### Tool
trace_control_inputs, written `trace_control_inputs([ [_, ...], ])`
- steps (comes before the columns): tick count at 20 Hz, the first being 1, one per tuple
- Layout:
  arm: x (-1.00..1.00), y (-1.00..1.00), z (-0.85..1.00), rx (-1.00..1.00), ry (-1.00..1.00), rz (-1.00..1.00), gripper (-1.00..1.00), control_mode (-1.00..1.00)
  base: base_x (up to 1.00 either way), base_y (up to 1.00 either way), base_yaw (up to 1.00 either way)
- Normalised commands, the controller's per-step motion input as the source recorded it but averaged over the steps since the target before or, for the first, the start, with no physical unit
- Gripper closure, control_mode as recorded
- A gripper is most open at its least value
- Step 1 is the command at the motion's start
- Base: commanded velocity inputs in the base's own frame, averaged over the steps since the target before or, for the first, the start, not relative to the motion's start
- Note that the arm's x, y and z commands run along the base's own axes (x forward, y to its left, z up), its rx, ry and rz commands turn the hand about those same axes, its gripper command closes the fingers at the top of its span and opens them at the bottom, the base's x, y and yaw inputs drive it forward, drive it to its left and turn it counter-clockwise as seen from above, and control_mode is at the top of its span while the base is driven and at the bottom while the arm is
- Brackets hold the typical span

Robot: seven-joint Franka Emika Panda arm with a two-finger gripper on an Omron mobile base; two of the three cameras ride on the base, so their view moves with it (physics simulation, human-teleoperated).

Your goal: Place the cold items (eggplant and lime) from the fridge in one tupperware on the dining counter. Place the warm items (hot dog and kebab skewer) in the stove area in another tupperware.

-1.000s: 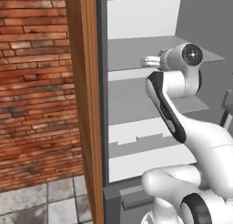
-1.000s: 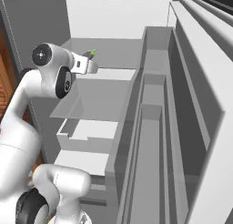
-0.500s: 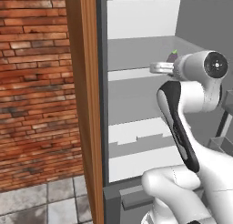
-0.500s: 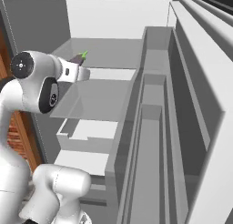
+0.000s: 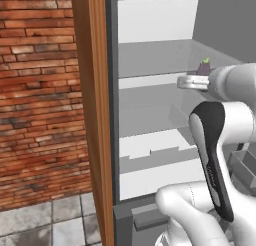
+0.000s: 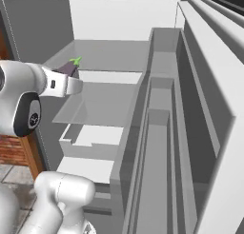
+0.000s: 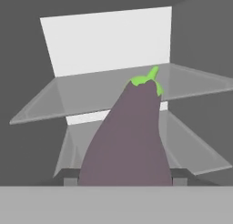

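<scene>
the gripper (image 7: 126,180) is clamped on the eggplant (image 7: 129,136), fat end sitting between the jaws at 6 o'clock in the hand view, green stem poking toward 12. from the base cams the eggplant (image 6: 70,69) rides at the hand's tip just in front of the glass shelf (image 6: 102,102) inside the fridge (image 5: 150,35). i'd say back it straight out, level, keeping the stem off the shelf edge and the arm off the door bins (image 6: 159,133) at 3 o'clock. no lime that i can spot.
</scene>
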Motion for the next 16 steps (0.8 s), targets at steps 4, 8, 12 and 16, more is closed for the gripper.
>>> trace_control_inputs([
  [4,-0.68,0.0,-0.08,0.0,0.0,0.0,1.0,-1.0,0.0,0.0,0.0],
  [8,-0.17,0.01,-0.05,0.0,-0.01,0.0,1.0,1.0,-0.58,0.19,-0.01],
  [12,0.0,0.0,0.0,0.0,0.0,0.0,1.0,1.0,-0.66,0.53,-0.16],
  [16,0.0,0.0,0.0,0.0,0.0,0.0,1.0,1.0,-0.64,0.53,-0.27],
])
